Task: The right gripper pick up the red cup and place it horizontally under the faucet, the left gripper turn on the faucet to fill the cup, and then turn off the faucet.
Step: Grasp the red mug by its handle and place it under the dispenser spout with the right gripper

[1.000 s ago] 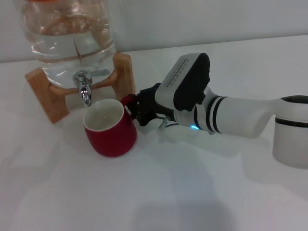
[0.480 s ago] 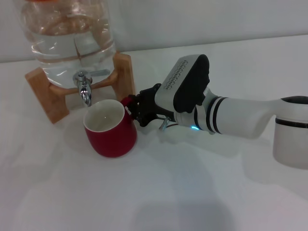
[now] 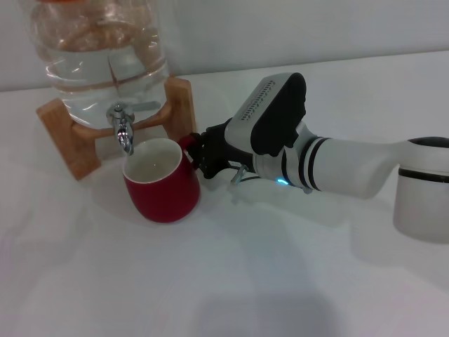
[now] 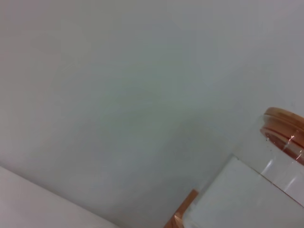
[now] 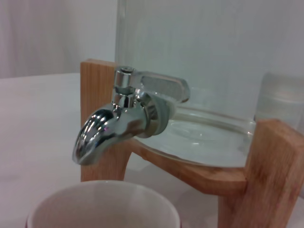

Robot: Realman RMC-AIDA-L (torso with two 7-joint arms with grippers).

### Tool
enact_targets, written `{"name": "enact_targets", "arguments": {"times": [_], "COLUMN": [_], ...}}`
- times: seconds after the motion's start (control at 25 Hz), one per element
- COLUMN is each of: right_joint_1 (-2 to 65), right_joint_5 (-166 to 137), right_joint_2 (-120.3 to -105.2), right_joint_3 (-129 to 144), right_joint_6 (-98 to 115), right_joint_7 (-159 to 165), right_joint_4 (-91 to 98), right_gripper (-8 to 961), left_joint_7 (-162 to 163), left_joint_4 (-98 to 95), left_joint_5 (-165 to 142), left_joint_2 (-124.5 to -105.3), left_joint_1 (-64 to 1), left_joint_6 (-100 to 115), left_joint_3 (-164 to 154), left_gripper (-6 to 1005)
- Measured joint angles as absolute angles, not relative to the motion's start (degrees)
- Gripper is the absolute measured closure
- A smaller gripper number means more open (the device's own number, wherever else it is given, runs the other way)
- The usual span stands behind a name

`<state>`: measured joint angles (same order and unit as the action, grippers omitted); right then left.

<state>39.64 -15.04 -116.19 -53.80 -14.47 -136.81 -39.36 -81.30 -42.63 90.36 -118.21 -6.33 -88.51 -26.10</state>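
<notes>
White desk (image 3: 231, 281) carries everything. On the right sits the right claw (image 3: 198, 156), its black fingers clenched on the small handle of the red cup (image 3: 163, 186); the fingertips and handle are mostly hidden behind each other. Just left of the claw the cup stands upright on the desk, mouth facing up, white inside showing. Past the cup, just above its far rim, the faucet (image 3: 122, 130) points its spout down, lever lying flat. The right wrist view shows the spout (image 5: 95, 135) close over the cup rim (image 5: 102, 202), cut off at the edge. Farthest stand the wooden stand (image 3: 74, 133) and water jar (image 3: 105, 56). The left claw appears nowhere; its wrist view shows wall, desk, the jar with its lid and a bit of the stand.
</notes>
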Motion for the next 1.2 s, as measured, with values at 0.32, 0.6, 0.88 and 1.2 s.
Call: {"name": "enact_targets", "arguments": {"times": [0.32, 0.6, 0.88, 1.2], "right_joint_1": [40.1, 40.4, 41.6, 41.7], "right_joint_5": [-14.9, -14.8, -13.5, -13.5], "right_joint_2": [-116.19, -116.18, -116.19, -116.19], "right_joint_3": [-52.1, -51.4, -49.9, -49.4], "right_joint_6": [-14.9, -14.6, -14.3, -14.3], "right_joint_7": [-136.8, -136.9, -136.9, -136.9], "right_joint_4": [-40.1, -41.4, -40.9, -40.9], "right_gripper": [855, 855, 854, 854], "left_joint_7": [-81.3, -81.3, -81.3, -81.3], "left_joint_4": [-42.6, -42.6, -42.6, -42.6], "left_joint_5": [90.3, 90.3, 90.4, 90.4], "left_joint_2": [-118.21, -118.21, -118.21, -118.21], "left_joint_1": [-6.5, -6.3, -6.3, -6.4], "left_joint_6": [-88.5, -88.5, -88.6, -88.6], "left_joint_3": [-26.1, -26.1, -26.1, -26.1], "left_gripper": [199, 199, 199, 199]}}
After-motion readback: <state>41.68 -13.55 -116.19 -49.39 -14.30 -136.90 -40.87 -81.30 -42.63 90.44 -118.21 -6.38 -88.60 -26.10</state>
